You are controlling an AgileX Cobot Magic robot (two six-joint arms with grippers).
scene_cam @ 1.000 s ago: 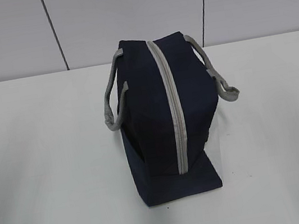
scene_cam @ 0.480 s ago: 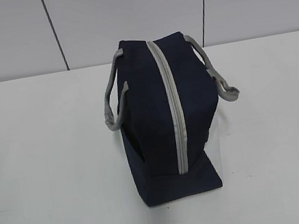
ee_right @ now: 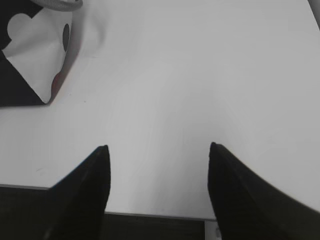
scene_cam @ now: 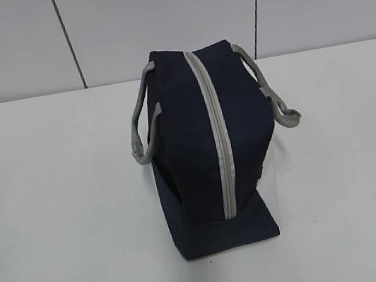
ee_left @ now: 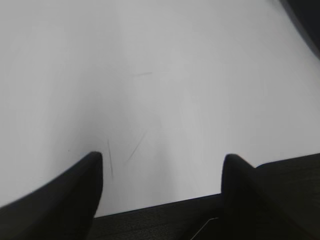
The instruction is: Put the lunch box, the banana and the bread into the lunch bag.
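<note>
The navy lunch bag (scene_cam: 208, 152) stands in the middle of the white table, its grey zipper (scene_cam: 217, 136) shut along the top and a grey strap handle (scene_cam: 140, 130) hanging at each side. The right wrist view catches its white side panel (ee_right: 37, 55) at top left. My left gripper (ee_left: 162, 156) is open over bare table near the front edge, with nothing between its fingers. My right gripper (ee_right: 157, 146) is open too, also empty, with the bag off to its far left. Neither arm shows in the exterior view. The lunch box, the banana and the bread are out of view.
The white table (scene_cam: 58, 226) stretches on both sides of the bag. Its dark front edge (ee_left: 165, 220) runs just below both grippers. A grey panelled wall (scene_cam: 154, 17) stands behind. A dark shape (ee_left: 307, 20) sits at the top right of the left wrist view.
</note>
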